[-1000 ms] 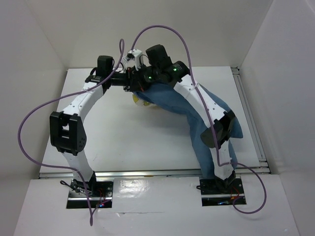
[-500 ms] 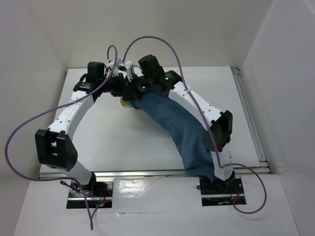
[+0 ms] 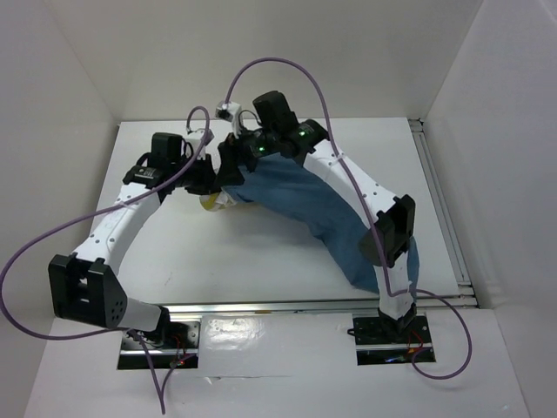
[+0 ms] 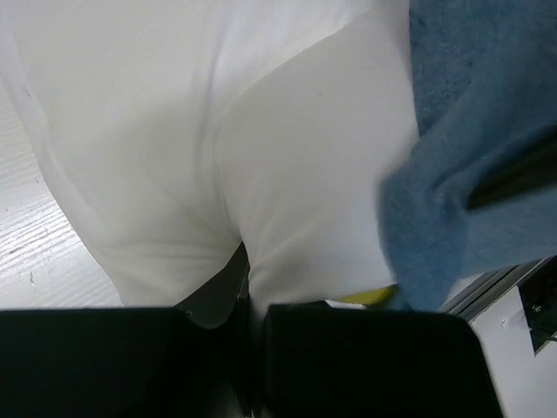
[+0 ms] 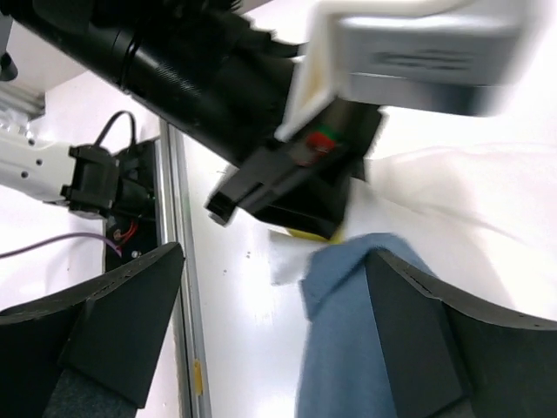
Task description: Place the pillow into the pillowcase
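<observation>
The dusty-blue pillowcase (image 3: 322, 209) stretches from the table's middle back toward the right arm's base. A large part of the white pillow (image 4: 261, 148), with the yellow strip (image 3: 213, 202), sticks out of it at the left end. My left gripper (image 4: 252, 309) is shut on that white part, with the yellow strip (image 4: 370, 296) and the pillowcase (image 4: 470, 165) just to the right. My right gripper (image 5: 274, 261) stands wide open over the pillowcase mouth (image 5: 357, 348), whose edge lies loose by the right finger (image 5: 452, 340). From above, the right gripper (image 3: 233, 165) sits beside the left gripper (image 3: 206, 178).
Metal rails run along the table's near edge (image 3: 261, 306) and right edge (image 3: 439, 200). White walls close in the back and both sides. Purple cables (image 3: 287, 65) loop above the arms. The left arm's base (image 5: 104, 183) shows in the right wrist view.
My right gripper has opened and let go of the pillowcase. Both grippers have moved toward the near left, dragging pillow and pillowcase with them; the left elbow swung down and left.
</observation>
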`<action>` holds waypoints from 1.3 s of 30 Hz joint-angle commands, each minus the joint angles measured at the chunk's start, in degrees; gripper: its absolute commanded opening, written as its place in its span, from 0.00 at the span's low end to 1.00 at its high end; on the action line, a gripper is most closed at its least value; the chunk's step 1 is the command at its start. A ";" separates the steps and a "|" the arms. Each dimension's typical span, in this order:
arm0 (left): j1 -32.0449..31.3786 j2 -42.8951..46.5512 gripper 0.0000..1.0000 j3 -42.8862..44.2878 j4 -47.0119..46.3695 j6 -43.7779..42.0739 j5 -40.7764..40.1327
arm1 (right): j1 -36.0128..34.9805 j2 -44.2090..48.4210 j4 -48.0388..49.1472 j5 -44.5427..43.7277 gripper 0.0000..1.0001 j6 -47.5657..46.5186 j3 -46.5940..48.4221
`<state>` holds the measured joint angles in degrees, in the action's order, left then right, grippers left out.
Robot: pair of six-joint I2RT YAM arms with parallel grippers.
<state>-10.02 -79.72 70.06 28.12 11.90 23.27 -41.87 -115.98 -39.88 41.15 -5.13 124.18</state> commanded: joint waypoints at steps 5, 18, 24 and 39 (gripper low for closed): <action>-0.09 -4.82 0.00 -0.10 0.80 -1.27 3.10 | 6.35 10.95 4.71 -2.73 0.98 1.08 2.39; -14.58 -6.76 0.00 -3.35 2.71 -9.34 -5.78 | 14.70 14.13 3.68 -14.97 0.99 1.25 -6.33; -17.84 -2.99 0.69 -8.53 5.19 -17.26 -9.02 | 21.21 8.05 -2.84 -8.55 0.98 5.12 -2.36; -3.89 -16.66 1.00 23.95 13.35 -15.33 -2.90 | 25.26 5.24 -3.89 1.03 0.87 6.62 -10.19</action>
<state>-17.96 -87.77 88.55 37.82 -5.52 14.52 -16.36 -111.42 -43.40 38.00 1.43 113.93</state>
